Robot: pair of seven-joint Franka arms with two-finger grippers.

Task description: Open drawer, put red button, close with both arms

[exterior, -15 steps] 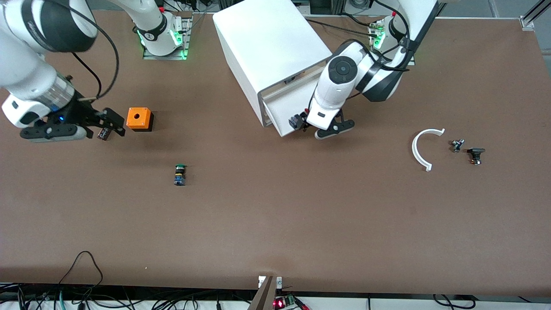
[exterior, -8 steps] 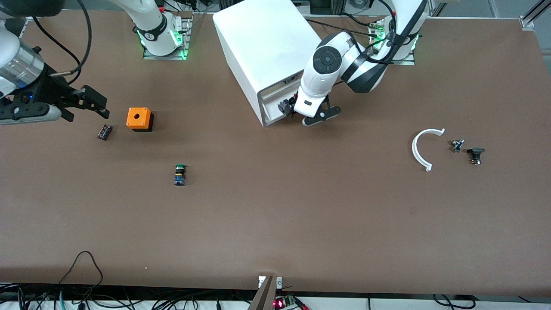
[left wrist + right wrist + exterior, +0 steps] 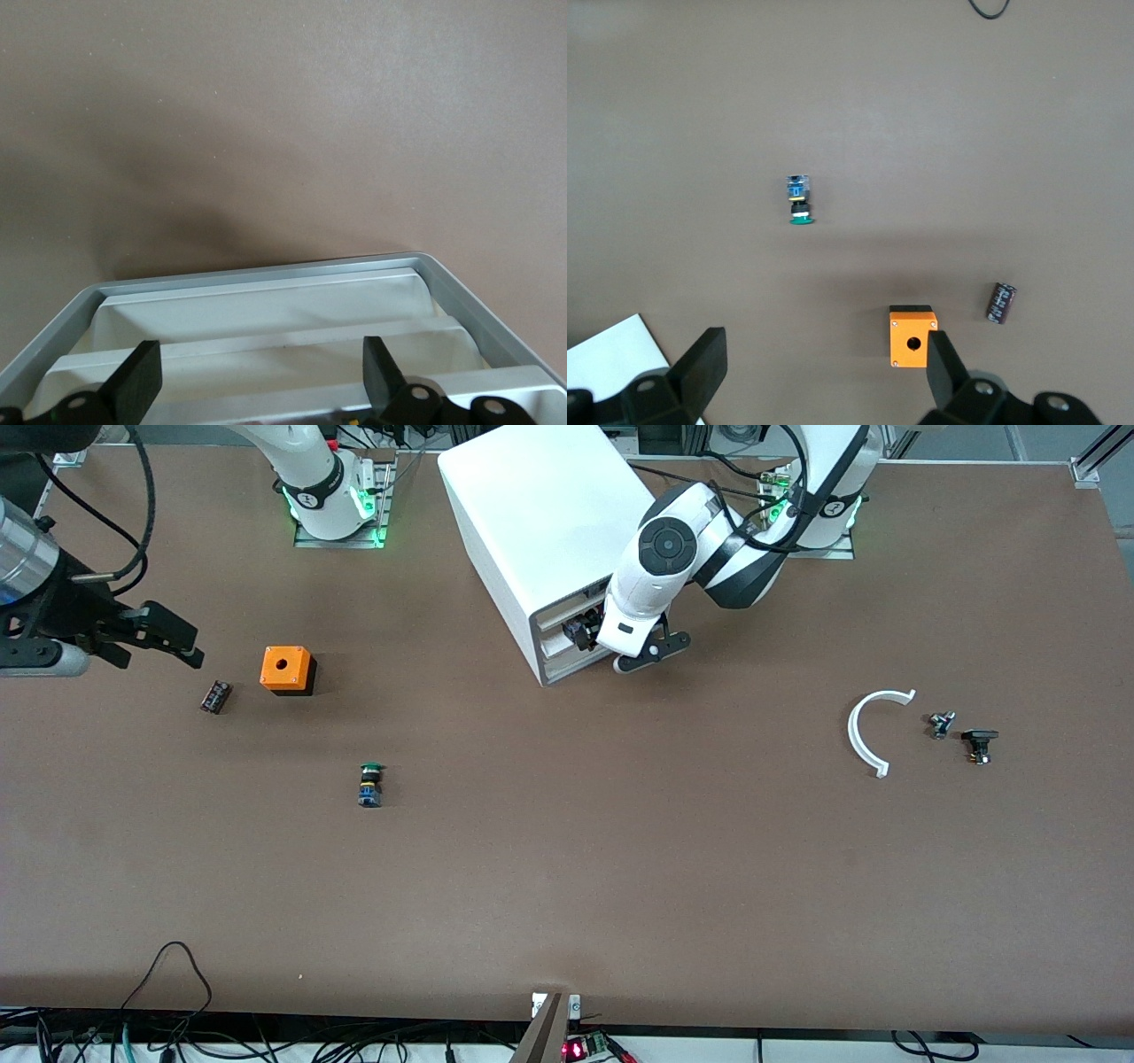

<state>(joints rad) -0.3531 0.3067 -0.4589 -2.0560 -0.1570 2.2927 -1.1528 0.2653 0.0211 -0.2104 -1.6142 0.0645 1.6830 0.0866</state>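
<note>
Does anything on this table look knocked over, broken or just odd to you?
Nothing looks spilled or broken. Two small oddities: the green-capped button lies tipped on its side rather than standing on its base, and the white cabinet sits at an angle to the table's edges. Its drawers look shut, with the left gripper open at their fronts.

cabinet (image 3: 540, 505) white | box (image 3: 286, 669) orange | table (image 3: 620, 868) brown

The drawer (image 3: 560, 640) has slid in under the left gripper (image 3: 611, 648); the right gripper (image 3: 151, 638) withdrew.
</note>
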